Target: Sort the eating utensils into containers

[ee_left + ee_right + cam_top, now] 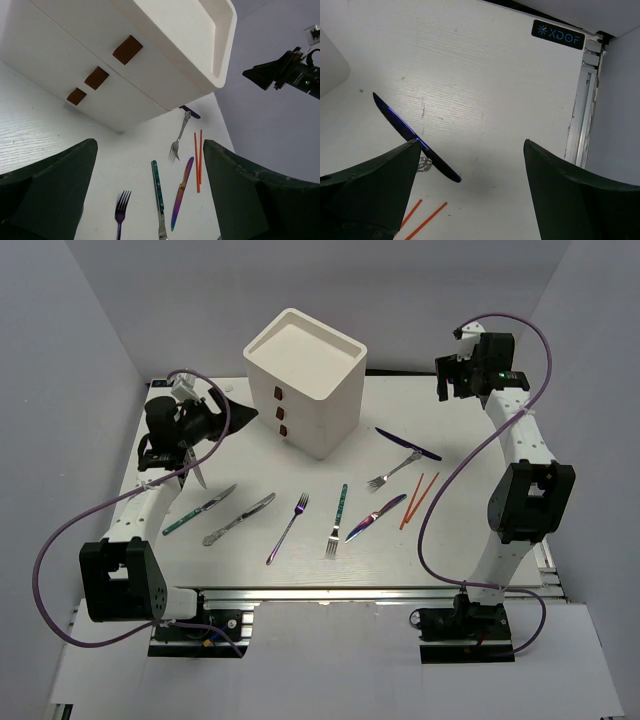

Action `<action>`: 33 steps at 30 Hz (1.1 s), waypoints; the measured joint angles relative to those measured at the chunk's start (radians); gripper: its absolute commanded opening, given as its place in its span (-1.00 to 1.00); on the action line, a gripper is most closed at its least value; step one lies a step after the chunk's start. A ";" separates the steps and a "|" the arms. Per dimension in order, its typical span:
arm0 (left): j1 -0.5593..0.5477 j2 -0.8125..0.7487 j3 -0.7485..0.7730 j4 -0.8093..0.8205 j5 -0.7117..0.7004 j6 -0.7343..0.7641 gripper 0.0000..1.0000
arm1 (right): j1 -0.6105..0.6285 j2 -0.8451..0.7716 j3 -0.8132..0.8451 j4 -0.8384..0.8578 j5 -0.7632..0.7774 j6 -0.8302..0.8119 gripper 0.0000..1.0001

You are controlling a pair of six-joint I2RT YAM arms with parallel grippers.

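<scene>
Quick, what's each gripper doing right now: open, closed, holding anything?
Left gripper: open, holding nothing.
Right gripper: open, holding nothing.

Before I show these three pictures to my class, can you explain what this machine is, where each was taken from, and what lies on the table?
These are two robot arms fixed at the near edge of the table, each ending in a two-finger gripper. The wide picture looks down from above and behind them. The other two come from cameras on the wrists; the dark shapes at their bottom corners are the gripper's fingers. The left gripper and right gripper are open and hold nothing. On the table stands a white drawer unit, its three drawers shut. Forks, knives and two orange chopsticks lie scattered nearer the arms.
</scene>
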 measured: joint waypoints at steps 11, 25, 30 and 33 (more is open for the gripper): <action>0.000 0.000 -0.038 0.084 0.076 0.045 0.82 | 0.040 0.000 0.015 -0.090 -0.361 -0.246 0.79; -0.108 0.045 -0.059 0.106 0.084 0.455 0.63 | 0.119 0.000 0.055 -0.242 -0.836 -0.499 0.66; -0.113 0.236 0.076 0.110 0.051 0.551 0.49 | 0.117 0.000 0.055 -0.222 -0.913 -0.488 0.66; -0.117 0.359 0.185 0.109 0.045 0.577 0.45 | 0.117 0.000 0.055 -0.194 -0.933 -0.467 0.65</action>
